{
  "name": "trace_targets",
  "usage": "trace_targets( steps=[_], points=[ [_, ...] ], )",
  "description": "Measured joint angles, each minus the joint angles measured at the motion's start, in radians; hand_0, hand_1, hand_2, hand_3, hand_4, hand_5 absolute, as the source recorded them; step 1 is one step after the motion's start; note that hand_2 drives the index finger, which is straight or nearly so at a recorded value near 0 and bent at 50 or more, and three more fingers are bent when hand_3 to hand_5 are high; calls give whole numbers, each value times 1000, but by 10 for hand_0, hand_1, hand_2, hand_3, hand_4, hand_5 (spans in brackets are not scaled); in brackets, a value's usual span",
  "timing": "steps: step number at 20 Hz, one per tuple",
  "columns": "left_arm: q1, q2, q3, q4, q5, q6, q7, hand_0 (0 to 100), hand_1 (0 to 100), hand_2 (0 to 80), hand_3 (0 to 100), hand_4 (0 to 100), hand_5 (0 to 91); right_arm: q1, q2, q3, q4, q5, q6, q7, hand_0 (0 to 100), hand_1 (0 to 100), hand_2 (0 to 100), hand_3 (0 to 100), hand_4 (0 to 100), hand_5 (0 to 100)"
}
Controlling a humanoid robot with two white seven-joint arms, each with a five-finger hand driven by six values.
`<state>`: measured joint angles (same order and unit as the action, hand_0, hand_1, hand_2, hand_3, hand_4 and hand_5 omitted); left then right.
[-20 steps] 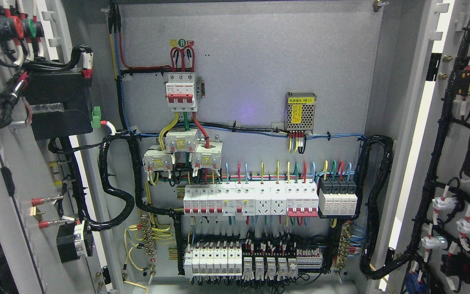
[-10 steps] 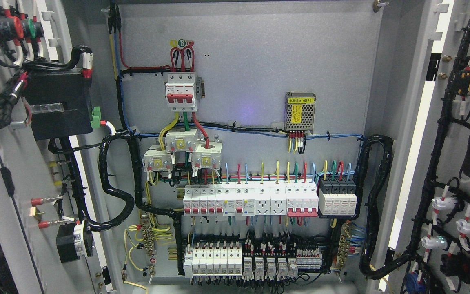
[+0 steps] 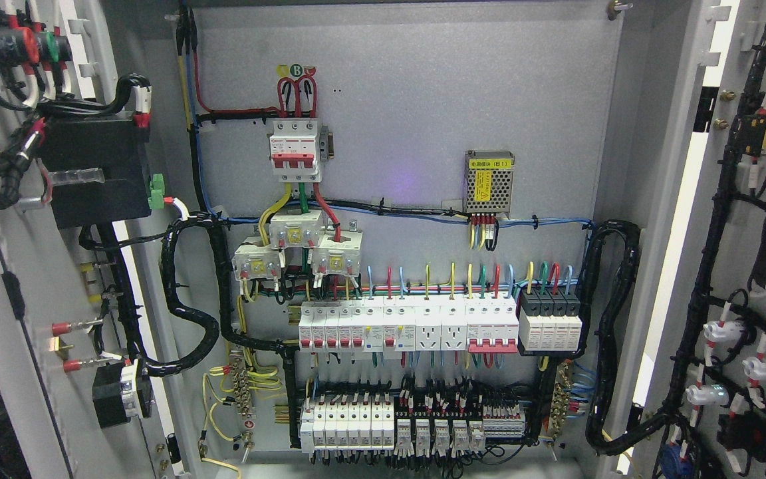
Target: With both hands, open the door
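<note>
An electrical cabinet fills the head view with both doors swung wide. The left door [image 3: 30, 372] stands open at the picture's left, its inner face carrying a black box, wire looms and red and green button backs. The right door [image 3: 742, 199] stands open at the right, its inside lined with black cabling and white lamp holders. Between them the grey back panel [image 3: 423, 100] is fully exposed. Neither of my hands nor any arm shows in this view.
On the panel sit a red-and-white main breaker [image 3: 296, 150], a small mesh power supply [image 3: 489, 181], a row of breakers [image 3: 409, 326] and lower relays [image 3: 416, 426]. Thick black cable looms [image 3: 612, 332] run down both sides.
Nothing has visibly moved apart from a very slight shift of the picture; both doors stand as they did.
</note>
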<state>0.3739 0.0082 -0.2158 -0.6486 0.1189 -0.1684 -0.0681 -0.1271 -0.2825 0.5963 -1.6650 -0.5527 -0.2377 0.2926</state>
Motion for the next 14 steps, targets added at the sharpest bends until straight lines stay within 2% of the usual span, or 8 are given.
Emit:
trace_targets(
  steps=[5, 10, 14],
  points=[
    [81, 32, -24, -242, -13, 2, -4, 0, 0, 0, 0, 32, 0, 70, -8, -32, -26, 1, -45, -8, 0, 0, 0, 0, 0, 0],
    [154, 74, -41, -470, -17, -3, -7, 0, 0, 0, 0, 32, 0, 107, -11, -61, -47, 1, -78, -48, 0, 0, 0, 0, 0, 0],
    [201, 111, -49, -621, -18, -28, -8, 0, 0, 0, 0, 32, 0, 158, -15, -83, -71, 2, -85, -57, 0, 0, 0, 0, 0, 0]
  ],
)
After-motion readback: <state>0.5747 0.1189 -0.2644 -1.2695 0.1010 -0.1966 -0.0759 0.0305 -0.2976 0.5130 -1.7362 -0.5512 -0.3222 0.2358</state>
